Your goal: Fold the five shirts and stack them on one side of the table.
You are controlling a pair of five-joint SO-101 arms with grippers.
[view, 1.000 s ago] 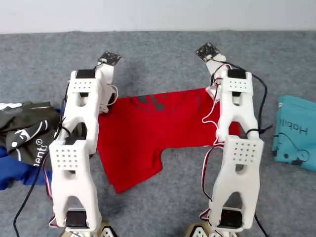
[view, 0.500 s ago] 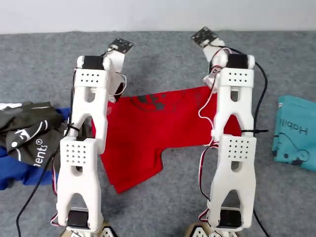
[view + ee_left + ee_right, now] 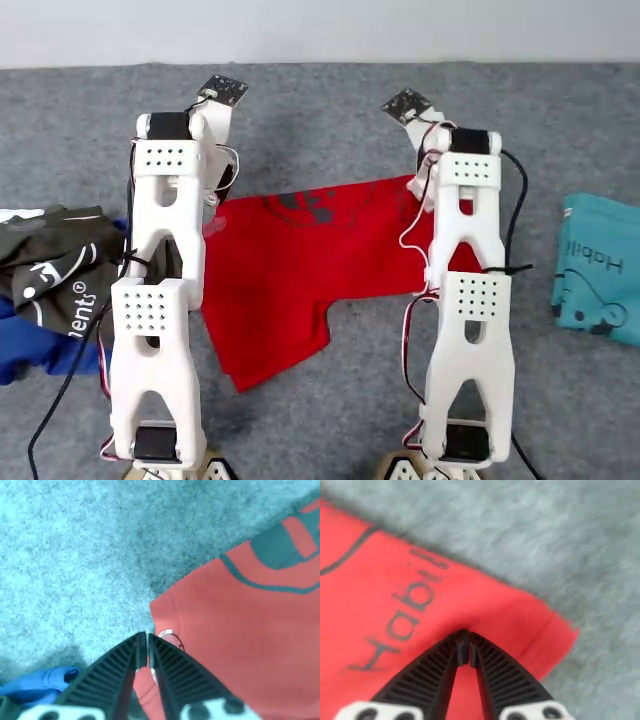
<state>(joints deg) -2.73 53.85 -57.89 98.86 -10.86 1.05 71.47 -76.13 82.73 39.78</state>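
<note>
The red shirt (image 3: 290, 270) lies spread on the grey table (image 3: 330, 120) between the two arms, with one sleeve pointing to the near side. The left gripper (image 3: 147, 640) has its jaws pressed together above the far left corner of the red shirt, and no cloth sits between them. The right gripper (image 3: 463, 636) is at the far right part of the same shirt, its jaws closed on the cloth, beside the printed letters. At the left edge lie a dark shirt (image 3: 55, 265) and a blue shirt (image 3: 30, 350), crumpled and touching each other. A folded teal shirt (image 3: 600, 270) lies at the right edge.
</note>
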